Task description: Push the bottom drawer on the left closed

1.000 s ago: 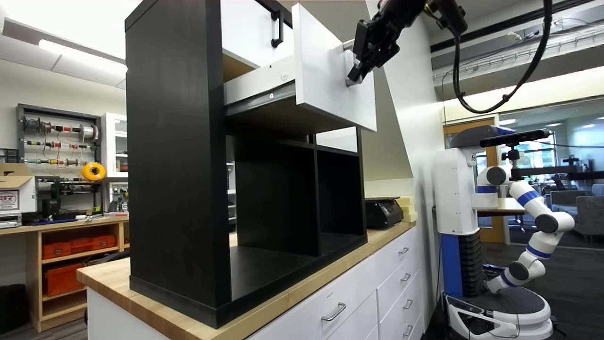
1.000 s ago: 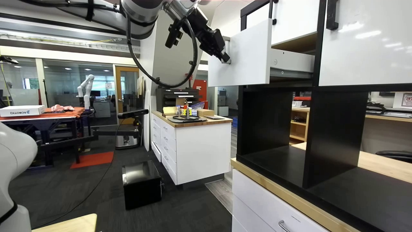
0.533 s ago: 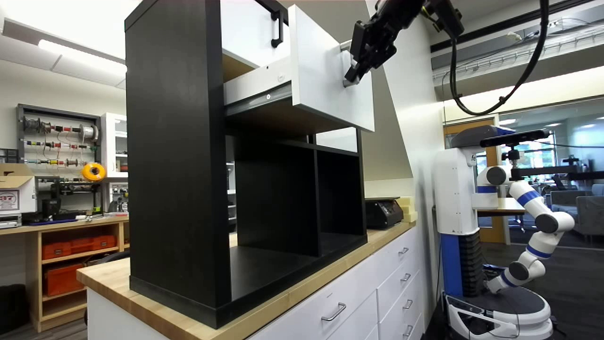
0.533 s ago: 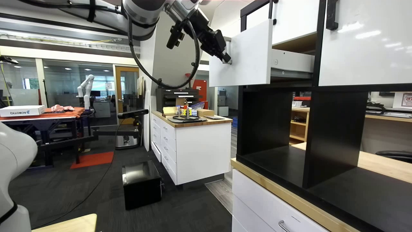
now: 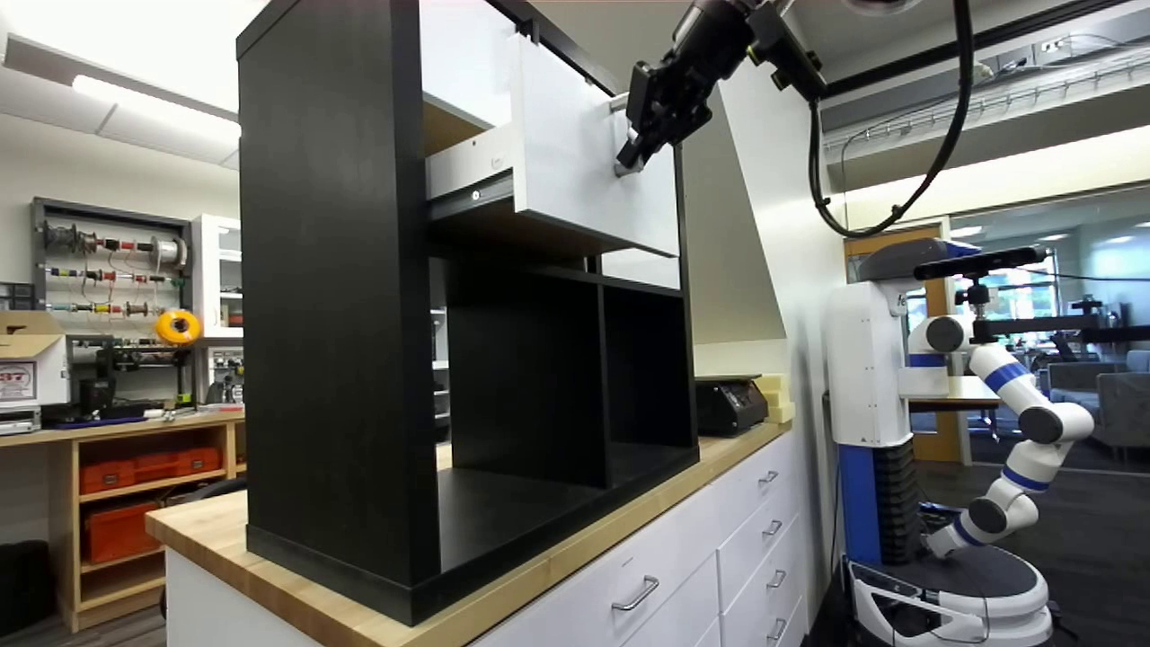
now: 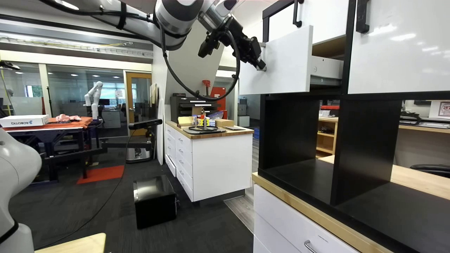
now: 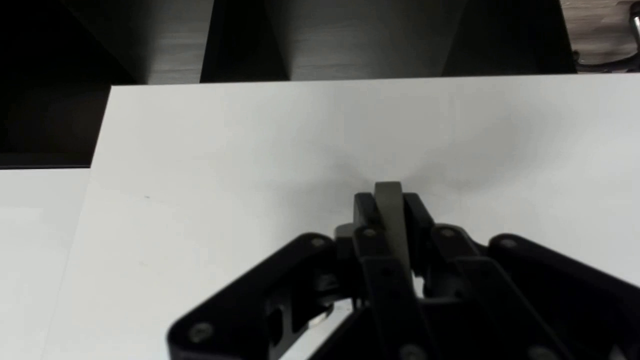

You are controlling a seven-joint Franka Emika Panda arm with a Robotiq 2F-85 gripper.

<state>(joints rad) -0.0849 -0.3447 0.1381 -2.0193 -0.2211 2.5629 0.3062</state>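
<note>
white drawer [image 5: 575, 162]: push it straight in
it juts out above the surface's [image 5: 575, 553] front edge; with your end effector [image 7: 390, 204] clamped on the bar handle [image 7: 392, 215], press evenly and slow before it seats.

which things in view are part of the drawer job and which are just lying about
Part of the job:
fingers, closed on the drawer handle
drawer handle
white drawer, standing open
black shelf unit that houses it

Just lying about:
Robotiq box on a table
black box on the floor
black tool chest
yellow reel
white mobile robot
</note>
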